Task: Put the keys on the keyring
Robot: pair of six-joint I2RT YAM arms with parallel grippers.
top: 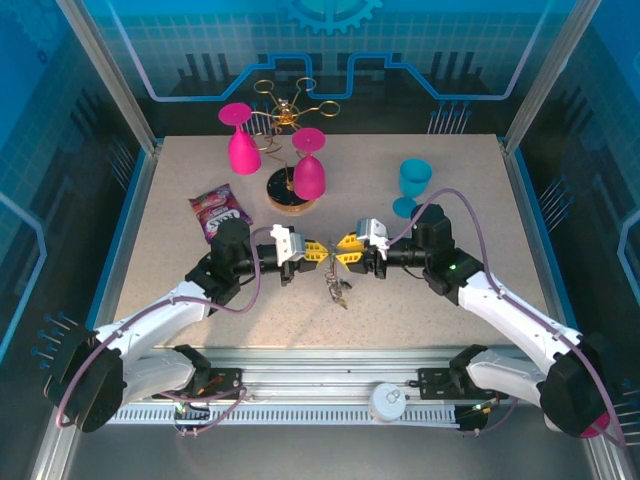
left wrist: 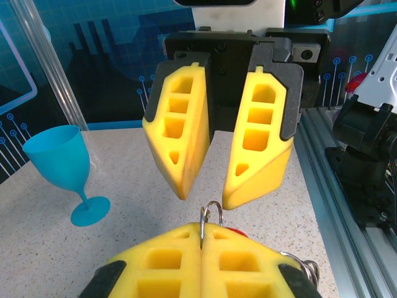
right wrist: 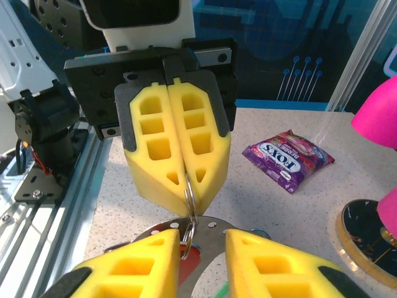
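Top external: left gripper [top: 318, 250] pinches a small ring [right wrist: 190, 197] — keys [top: 338, 290] dangle at its 6 o'clock; right gripper [top: 342, 249] slightly apart, empty.

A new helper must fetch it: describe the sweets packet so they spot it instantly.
On the speckled table, find the gold wire rack with pink glasses at the far middle. Just left of its round base lies the packet: flat, purple, printed, unlike the tall glasses.
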